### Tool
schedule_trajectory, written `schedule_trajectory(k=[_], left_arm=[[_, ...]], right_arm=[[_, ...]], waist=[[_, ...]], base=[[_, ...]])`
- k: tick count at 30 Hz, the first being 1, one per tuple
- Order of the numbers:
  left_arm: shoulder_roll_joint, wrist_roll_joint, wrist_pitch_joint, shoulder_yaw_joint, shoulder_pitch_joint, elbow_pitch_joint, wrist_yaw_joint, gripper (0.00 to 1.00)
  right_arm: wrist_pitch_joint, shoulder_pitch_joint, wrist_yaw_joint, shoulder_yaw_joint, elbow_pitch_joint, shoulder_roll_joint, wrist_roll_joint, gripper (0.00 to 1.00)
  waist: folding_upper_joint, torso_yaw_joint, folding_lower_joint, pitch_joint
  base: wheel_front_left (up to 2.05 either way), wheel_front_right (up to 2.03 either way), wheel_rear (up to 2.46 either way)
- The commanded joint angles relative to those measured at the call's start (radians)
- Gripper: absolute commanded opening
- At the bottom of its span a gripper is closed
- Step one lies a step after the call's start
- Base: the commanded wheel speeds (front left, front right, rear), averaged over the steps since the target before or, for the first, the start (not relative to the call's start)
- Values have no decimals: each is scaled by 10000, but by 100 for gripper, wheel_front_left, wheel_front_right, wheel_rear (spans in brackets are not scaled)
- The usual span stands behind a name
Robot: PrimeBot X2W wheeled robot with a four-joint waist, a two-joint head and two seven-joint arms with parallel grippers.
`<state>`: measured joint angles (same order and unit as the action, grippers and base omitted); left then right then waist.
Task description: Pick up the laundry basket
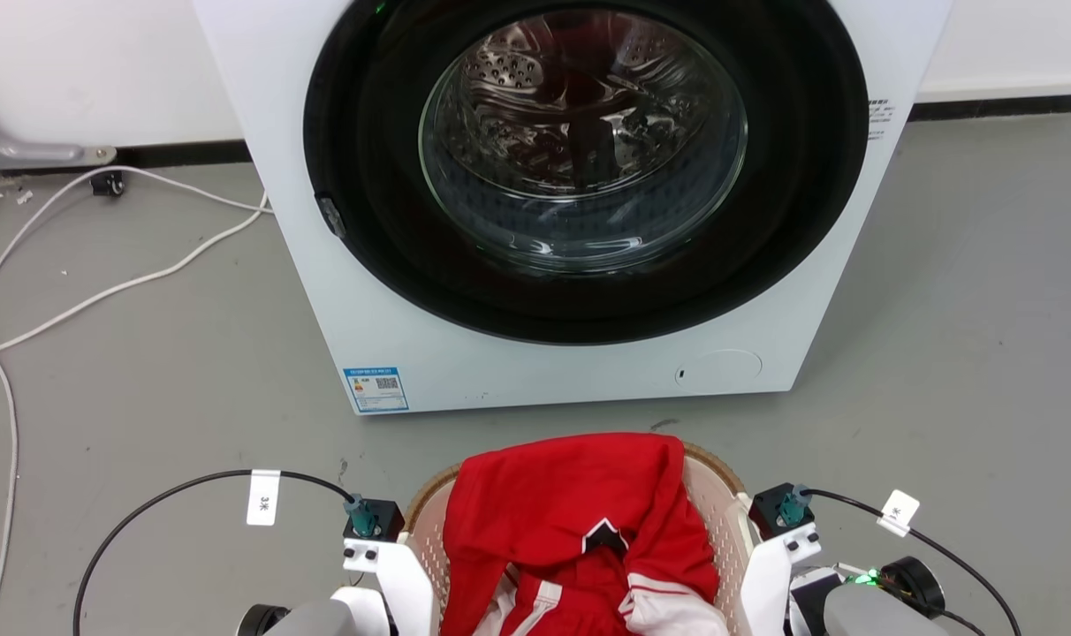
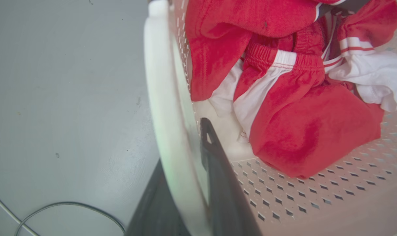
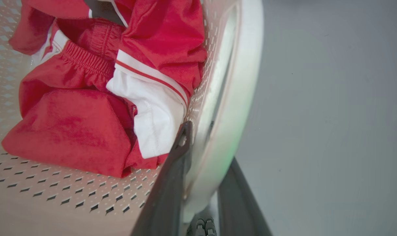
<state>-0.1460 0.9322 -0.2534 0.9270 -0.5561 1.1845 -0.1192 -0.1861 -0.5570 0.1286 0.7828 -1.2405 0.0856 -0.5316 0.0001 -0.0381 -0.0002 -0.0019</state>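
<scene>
The laundry basket point(image 1: 723, 530) sits at the bottom middle of the head view, on or just above the grey floor point(image 1: 147, 353) in front of the washing machine point(image 1: 394, 336), between the two wrists. Red and white clothes point(image 1: 571, 521) fill it and hang over its far rim.

The left gripper point(image 2: 182, 147) straddles the white left handle point(image 2: 159, 82). One dark finger point(image 2: 215, 157) lies inside the basket against the handle's inner face and the other runs down its outer side, so the jaws are clamped on the handle.

The right gripper point(image 3: 209, 144) grasps the white right handle point(image 3: 244, 82) the same way. Its inner finger point(image 3: 175, 164) is beside the clothes, its outer finger on the floor side, and the handle fills the gap between them.
</scene>
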Motion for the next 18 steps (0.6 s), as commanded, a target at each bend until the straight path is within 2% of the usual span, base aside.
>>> schedule_trajectory(k=[1, 18], left_arm=[[228, 44, -27, 108, 91, -198, -197, 0], [149, 732, 143, 752, 290, -1, -190, 0]], right_arm=[[1, 82, 38, 138, 188, -151, -105, 0], [-134, 208, 39, 1480, 193, 99, -1459, 0]], waist=[[-1, -8, 2, -98], [-1, -117, 2, -659]], base=[[0, 0, 0], [0, 0, 0]])
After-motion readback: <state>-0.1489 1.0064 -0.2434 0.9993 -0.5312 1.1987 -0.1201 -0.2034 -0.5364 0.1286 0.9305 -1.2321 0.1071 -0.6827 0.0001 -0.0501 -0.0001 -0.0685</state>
